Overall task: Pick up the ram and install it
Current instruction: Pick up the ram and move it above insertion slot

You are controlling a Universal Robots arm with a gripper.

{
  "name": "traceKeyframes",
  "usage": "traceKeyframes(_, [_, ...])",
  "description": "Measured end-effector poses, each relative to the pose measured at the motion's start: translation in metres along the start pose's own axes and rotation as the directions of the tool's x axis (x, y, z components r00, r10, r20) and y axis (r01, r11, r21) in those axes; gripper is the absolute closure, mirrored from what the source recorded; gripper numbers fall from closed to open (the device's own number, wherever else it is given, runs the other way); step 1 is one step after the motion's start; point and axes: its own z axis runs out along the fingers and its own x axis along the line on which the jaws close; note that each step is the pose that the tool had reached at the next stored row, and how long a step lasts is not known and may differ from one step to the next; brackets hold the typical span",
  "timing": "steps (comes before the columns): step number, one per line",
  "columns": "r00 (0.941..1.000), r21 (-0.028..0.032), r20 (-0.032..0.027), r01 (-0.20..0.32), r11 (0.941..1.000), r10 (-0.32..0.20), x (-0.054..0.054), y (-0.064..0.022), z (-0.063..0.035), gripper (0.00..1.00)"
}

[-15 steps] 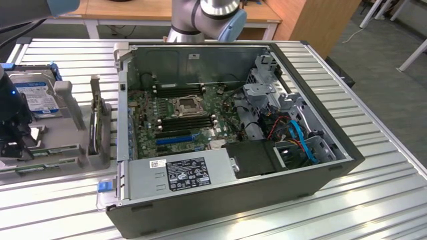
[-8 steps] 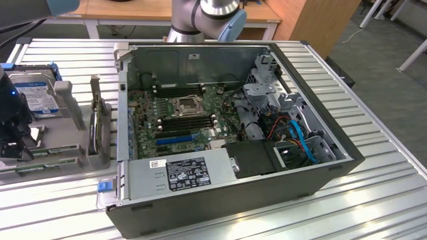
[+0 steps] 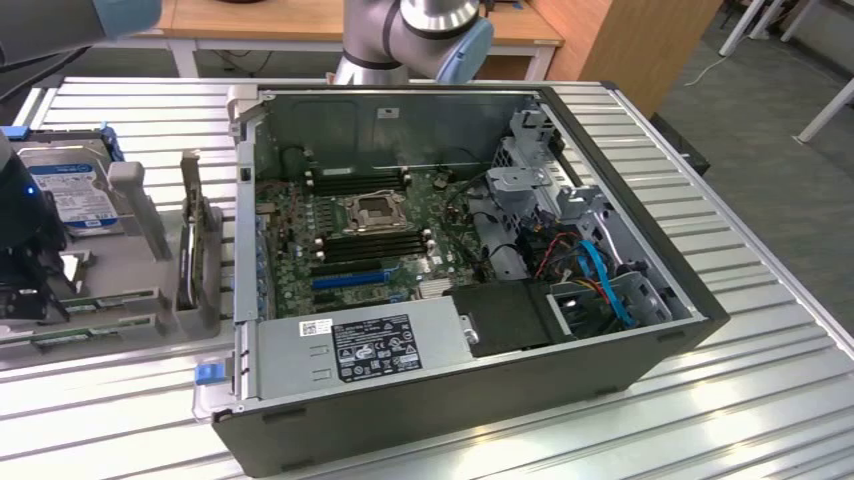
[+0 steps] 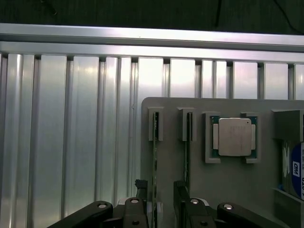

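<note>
Currently, the hand (image 4: pixel 157 190) stands apart astride the long, thin green ram stick (image 4: pixel 155 156) in its grey holder (image 4: pixel 228 190). Nothing is grasped or installed.

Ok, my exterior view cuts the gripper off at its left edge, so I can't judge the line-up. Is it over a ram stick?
Observer: Yes. The wrist view shows the gripper open, with the ram standing edge-on in the gap between its fingers, ungripped.
Operator: Any neighbour close by?
Observer: A second stick stands parallel in the next slot of the grey holder, in line with one finger.
Operator: Anything else there?
Observer: A processor lies flat on the same holder, past the second stick.
</note>
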Motion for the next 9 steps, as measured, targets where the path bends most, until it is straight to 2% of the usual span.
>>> traceKeyframes(9, [1.0000,0.0000,0.0000,0.000,1.0000,0.000,0.0004,-0.0003,0.0086,0.64])
